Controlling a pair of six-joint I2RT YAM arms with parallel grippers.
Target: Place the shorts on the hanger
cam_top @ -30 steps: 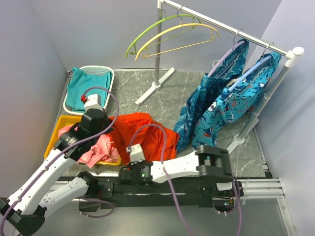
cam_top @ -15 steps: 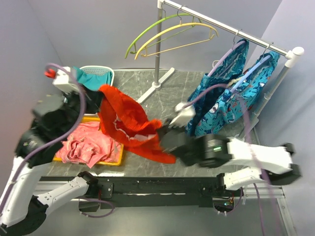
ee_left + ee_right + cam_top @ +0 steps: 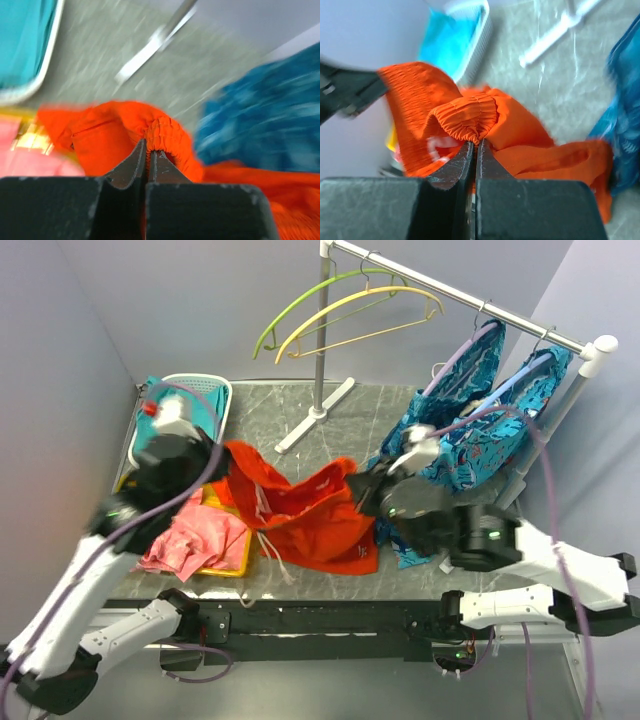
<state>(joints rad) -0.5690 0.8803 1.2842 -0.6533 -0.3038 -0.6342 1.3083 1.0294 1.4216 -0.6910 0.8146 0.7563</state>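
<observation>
Top external: shorts [image 3: 320, 515] over marble tbl [image 3: 350, 435]; lilac walls [image 3: 200, 300]

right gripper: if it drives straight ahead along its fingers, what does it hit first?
The right gripper meets the shorts first: its shut jaws pinch the bunched waistband, with more orange fabric right behind. Beyond that, probably the white basket, though depth is unclear.

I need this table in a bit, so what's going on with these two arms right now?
Both arms hold the red-orange shorts spread out between them. The left claw is shut on one part of the elastic waistband, and the right claw is shut on another part. The yellow hanger hangs bare on the rail at the back, so the shorts are not on it yet.
</observation>
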